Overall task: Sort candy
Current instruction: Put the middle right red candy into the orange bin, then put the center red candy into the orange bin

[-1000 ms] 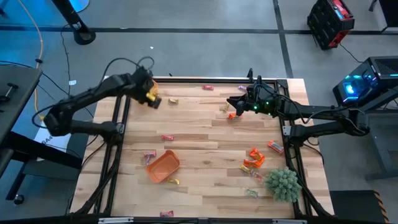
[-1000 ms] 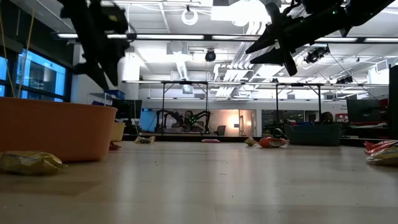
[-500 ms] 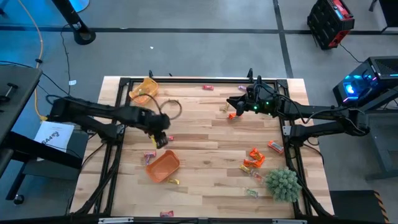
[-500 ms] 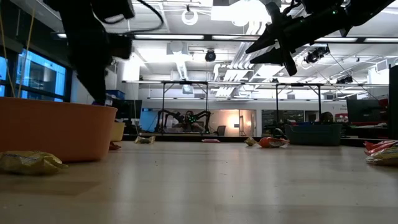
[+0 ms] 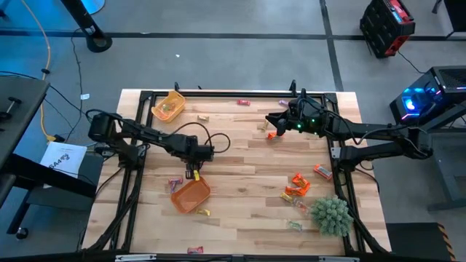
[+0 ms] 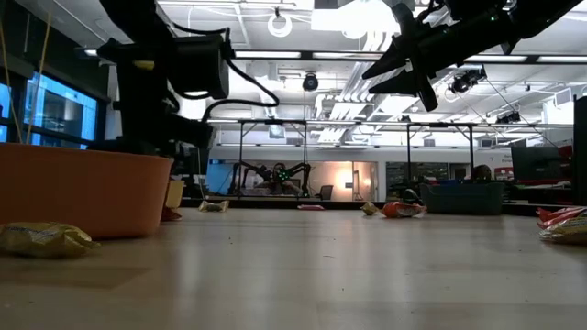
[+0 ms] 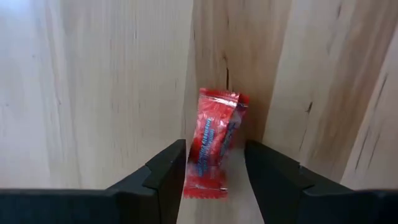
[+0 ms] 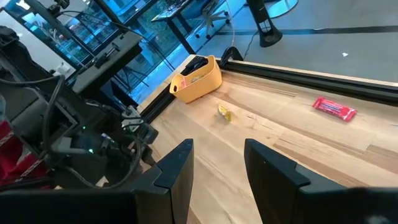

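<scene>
Left gripper (image 7: 214,171) straddles a red candy (image 7: 212,149) on the worktop (image 7: 93,93), fingers apart (nothing held); next, close and lift.

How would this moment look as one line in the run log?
left pincer: open, straddling red candy on table, beside orange tray | right pincer: open, empty, raised at far right side

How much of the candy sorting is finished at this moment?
A few candies lie in the yellow tray. The left gripper stands open around a red candy beside the orange tray. The right gripper is open, waiting. Most candy is loose on the table.
</scene>
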